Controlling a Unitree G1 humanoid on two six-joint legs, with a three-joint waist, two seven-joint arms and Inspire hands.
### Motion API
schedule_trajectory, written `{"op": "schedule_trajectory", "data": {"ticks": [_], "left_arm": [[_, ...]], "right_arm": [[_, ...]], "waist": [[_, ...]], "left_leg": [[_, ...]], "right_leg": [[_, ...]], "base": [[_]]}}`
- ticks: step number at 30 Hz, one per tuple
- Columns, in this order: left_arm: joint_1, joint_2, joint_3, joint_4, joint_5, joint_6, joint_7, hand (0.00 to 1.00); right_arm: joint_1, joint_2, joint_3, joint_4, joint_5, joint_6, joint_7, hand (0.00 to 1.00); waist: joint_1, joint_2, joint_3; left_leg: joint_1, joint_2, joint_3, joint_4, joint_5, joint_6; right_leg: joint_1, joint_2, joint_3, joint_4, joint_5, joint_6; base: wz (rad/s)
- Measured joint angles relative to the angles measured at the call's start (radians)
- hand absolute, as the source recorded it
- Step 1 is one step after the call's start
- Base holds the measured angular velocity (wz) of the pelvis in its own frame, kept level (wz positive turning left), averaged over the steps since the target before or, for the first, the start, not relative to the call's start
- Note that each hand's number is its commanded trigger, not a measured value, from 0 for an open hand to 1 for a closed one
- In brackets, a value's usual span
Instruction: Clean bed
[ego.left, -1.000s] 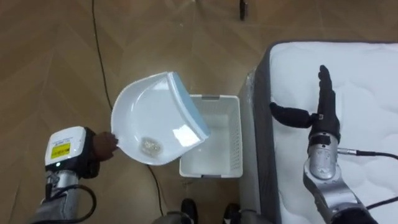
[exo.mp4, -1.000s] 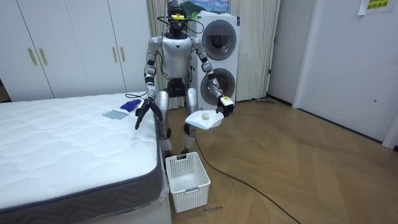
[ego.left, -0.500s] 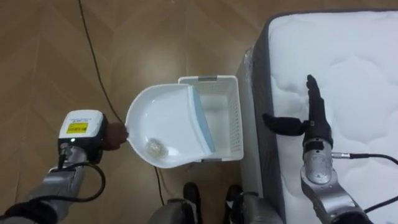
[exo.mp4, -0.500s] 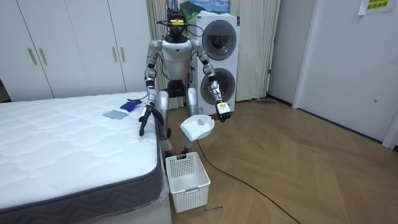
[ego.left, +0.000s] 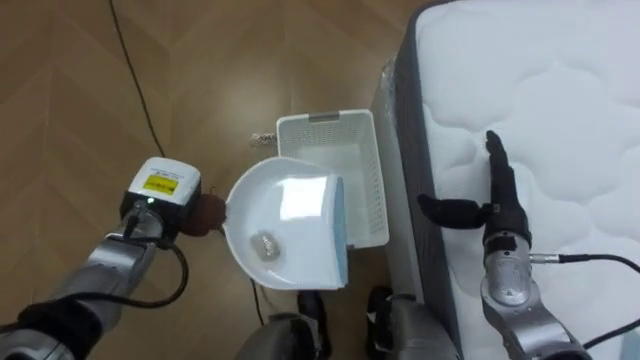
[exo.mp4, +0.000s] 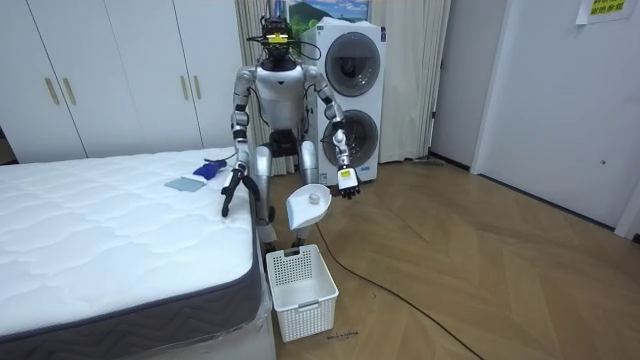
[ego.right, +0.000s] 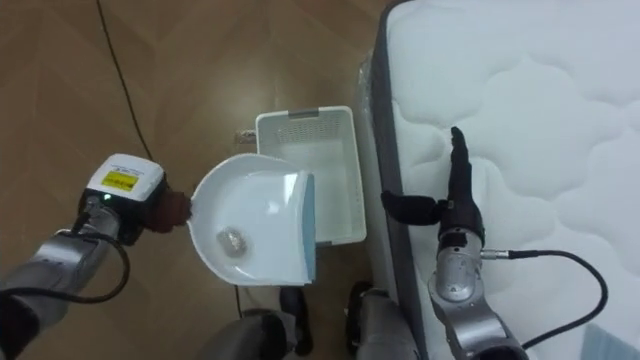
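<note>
Dustpan (ego.left: 290, 225) position is what has changed. A second ago the white pan already overlapped the left part of the white plastic basket (ego.left: 325, 122). It now covers the basket's near left corner, with its blue lip on the right, over the basket's inside. The whole eye view has shifted too, so part of that is the head moving. The room view confirms a real move: the pan has come in from the room view's right toward the robot's legs and dropped lower, almost above the basket, and it looks tipped more steeply.

The left hand (ego.left: 202, 213) is curled round the pan's handle at the left end. A small pale crumpled scrap (ego.left: 265, 243) lies in the bowl of the pan, so nothing has been dumped yet.

The right hand (ego.left: 497, 208) has barely changed. Its fingers are straight, its thumb is out to the left, and it is empty, poised at the left edge of the quilted mattress (ego.left: 560, 110).

I judge that the sweepings are lined up for emptying, and that tilting the lip further down should slide the scrap into the basket. On the far part of the bed, in the room view, a blue item (exo.mp4: 210, 168) and a flat grey piece (exo.mp4: 183, 184) remain.
</note>
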Motion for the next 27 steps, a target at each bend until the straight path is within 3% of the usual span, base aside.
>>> {"op": "schedule_trajectory", "data": {"ticks": [2, 5, 6, 8, 10, 12, 13, 16, 19, 27], "left_arm": [[-0.004, 0.005, -0.009, -0.005, 0.019, -0.001, -0.038, 1.00], [-0.004, 0.046, -0.010, -0.056, 0.021, -0.002, -0.098, 1.00], [-0.010, 0.067, -0.011, -0.062, 0.021, -0.002, -0.109, 1.00], [-0.012, 0.105, -0.011, -0.062, 0.021, -0.002, -0.126, 1.00], [-0.020, 0.149, -0.011, -0.055, 0.016, 0.013, -0.154, 1.00], [-0.020, 0.191, -0.011, -0.055, 0.006, 0.016, -0.172, 1.00], [-0.021, 0.221, -0.011, -0.055, -0.005, 0.016, -0.181, 1.00], [-0.027, 0.268, -0.011, -0.035, -0.016, 0.016, -0.182, 1.00], [-0.049, 0.274, -0.011, 0.014, -0.018, 0.016, -0.176, 1.00], [-0.092, 0.280, -0.005, 0.117, -0.073, 0.016, -0.168, 1.00]], "right_arm": [[0.002, 0.000, 0.000, -0.003, -0.003, 0.001, -0.005, 0.00], [0.004, -0.004, -0.001, -0.012, -0.005, 0.002, -0.022, 0.00], [0.016, -0.013, -0.001, -0.042, -0.006, 0.004, -0.029, 0.00], [0.028, -0.028, -0.001, -0.070, -0.020, 0.003, -0.033, 0.00], [0.030, -0.053, -0.001, -0.071, -0.028, 0.001, -0.037, 0.00], [0.036, -0.077, -0.001, -0.092, -0.046, -0.006, -0.037, 0.00], [0.038, -0.090, -0.001, -0.100, -0.047, -0.012, -0.036, 0.00], [0.047, -0.117, -0.001, -0.104, -0.040, -0.023, -0.034, 0.00], [0.047, -0.142, -0.004, -0.108, -0.038, -0.033, -0.018, 0.00], [0.046, -0.144, -0.016, -0.115, -0.025, -0.046, 0.023, 0.00]], "waist": [[0.001, 0.003, -0.0011], [0.000, 0.022, -0.0016], [-0.001, 0.039, -0.0019], [-0.002, 0.067, -0.0100], [-0.004, 0.108, -0.0105], [-0.009, 0.138, -0.0104], [-0.022, 0.149, -0.0115], [-0.033, 0.162, -0.0116], [-0.048, 0.179, -0.0077], [-0.044, 0.183, -0.0062]], "left_leg": [[-0.005, 0.000, 0.001, 0.005, 0.000, 0.000], [-0.021, 0.001, 0.007, 0.026, -0.003, 0.004], [-0.022, -0.003, 0.007, 0.032, -0.003, 0.004], [-0.021, -0.011, 0.011, 0.032, -0.002, 0.006], [-0.006, -0.018, 0.028, 0.029, 0.001, 0.011], [0.000, -0.025, 0.033, 0.028, 0.002, 0.011], [0.006, -0.035, 0.038, 0.021, 0.005, 0.012], [0.027, -0.035, 0.050, 0.013, 0.007, 0.004], [0.034, -0.034, 0.054, 0.006, 0.010, -0.002], [0.025, -0.015, 0.068, 0.001, 0.003, -0.015]], "right_leg": [[-0.008, -0.001, 0.002, 0.005, 0.000, 0.000], [-0.028, -0.003, 0.011, 0.027, -0.004, 0.002], [-0.033, -0.008, 0.014, 0.037, -0.006, 0.004], [-0.041, -0.014, 0.030, 0.047, -0.008, 0.008], [-0.042, -0.019, 0.056, 0.062, -0.018, 0.014], [-0.042, -0.031, 0.060, 0.077, -0.025, 0.008], [-0.043, -0.037, 0.069, 0.093, -0.034, 0.010], [-0.034, -0.033, 0.084, 0.103, -0.055, 0.002], [-0.032, -0.031, 0.092, 0.104, -0.060, 0.006], [-0.050, 0.017, 0.133, 0.093, -0.057, -0.003]], "base": [[0.00], [0.00], [0.03], [0.00], [-0.02], [0.01], [0.11], [0.03], [-0.01], [-0.09]]}}
